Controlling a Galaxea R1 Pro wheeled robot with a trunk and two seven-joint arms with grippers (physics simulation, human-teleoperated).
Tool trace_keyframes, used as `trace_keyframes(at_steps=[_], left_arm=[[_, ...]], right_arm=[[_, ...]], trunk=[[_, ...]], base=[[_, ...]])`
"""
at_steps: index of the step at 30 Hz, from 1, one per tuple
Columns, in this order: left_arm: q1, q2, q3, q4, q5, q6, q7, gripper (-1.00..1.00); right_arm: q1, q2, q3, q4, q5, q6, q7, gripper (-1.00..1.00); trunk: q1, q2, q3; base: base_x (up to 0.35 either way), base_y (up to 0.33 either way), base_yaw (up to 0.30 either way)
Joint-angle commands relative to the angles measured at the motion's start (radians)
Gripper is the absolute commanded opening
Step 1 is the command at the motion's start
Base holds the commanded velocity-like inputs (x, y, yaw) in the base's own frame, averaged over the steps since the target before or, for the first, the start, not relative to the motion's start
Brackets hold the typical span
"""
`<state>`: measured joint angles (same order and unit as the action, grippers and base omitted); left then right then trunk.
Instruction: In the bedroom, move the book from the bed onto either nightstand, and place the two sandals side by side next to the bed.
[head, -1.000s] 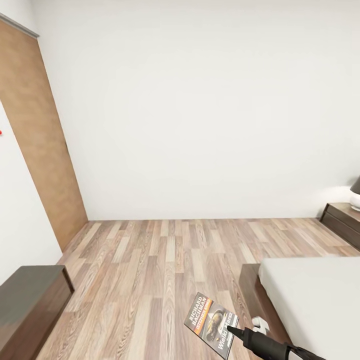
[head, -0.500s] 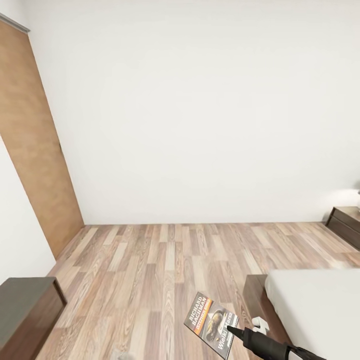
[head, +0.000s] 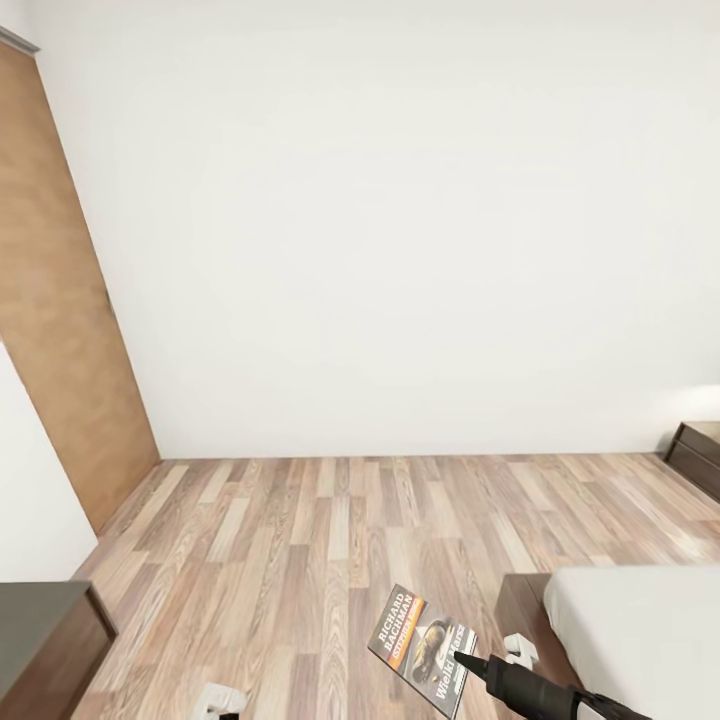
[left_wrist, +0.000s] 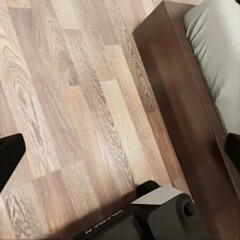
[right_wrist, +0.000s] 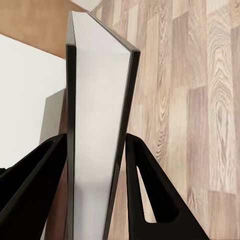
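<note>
The book (head: 424, 648), a dark paperback with white lettering and an orange band, hangs above the wood floor, pinched at its lower corner by my right gripper (head: 462, 661). In the right wrist view the book (right_wrist: 95, 100) stands edge-on between the two black fingers (right_wrist: 150, 190), which are shut on it. My left gripper (left_wrist: 122, 150) is open over bare floor beside the bed's dark wooden frame (left_wrist: 185, 100). A corner of the bed (head: 640, 640), with its pale mattress, fills the lower right. One nightstand (head: 697, 450) sits at the far right edge. The sandals are out of view.
A brown door (head: 60, 330) lines the left wall. A dark low cabinet (head: 40, 640) stands at the lower left. Wood-plank floor (head: 330, 530) stretches to the white back wall. My own base (left_wrist: 150, 217) sits close to the bed frame.
The whole picture has shifted, so the camera moved: bed, nightstand and cabinet slid toward the edges, and the lamp left view. The book stays held the same way.
</note>
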<state>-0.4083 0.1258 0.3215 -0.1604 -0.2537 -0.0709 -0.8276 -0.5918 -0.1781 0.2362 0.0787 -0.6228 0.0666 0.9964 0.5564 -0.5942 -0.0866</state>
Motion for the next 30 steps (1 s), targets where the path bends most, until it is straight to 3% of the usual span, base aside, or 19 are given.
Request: trace_keyframes(at_steps=[1, 30], left_arm=[[-0.001, -0.001, 0.007, 0.001, -0.010, -0.007, -0.002, 1.00], [0.000, -0.017, 0.007, 0.002, -0.009, -0.007, 0.001, 1.00]], right_arm=[[-0.002, 0.000, 0.002, 0.002, -0.011, 0.007, 0.005, -1.00], [-0.002, 0.000, 0.002, 0.003, -0.011, 0.007, 0.005, -1.00]], trunk=[[0.001, -0.002, -0.002], [0.001, -0.002, -0.002]], base=[[0.263, 0.000, 0.000], [0.271, 0.000, 0.000]])
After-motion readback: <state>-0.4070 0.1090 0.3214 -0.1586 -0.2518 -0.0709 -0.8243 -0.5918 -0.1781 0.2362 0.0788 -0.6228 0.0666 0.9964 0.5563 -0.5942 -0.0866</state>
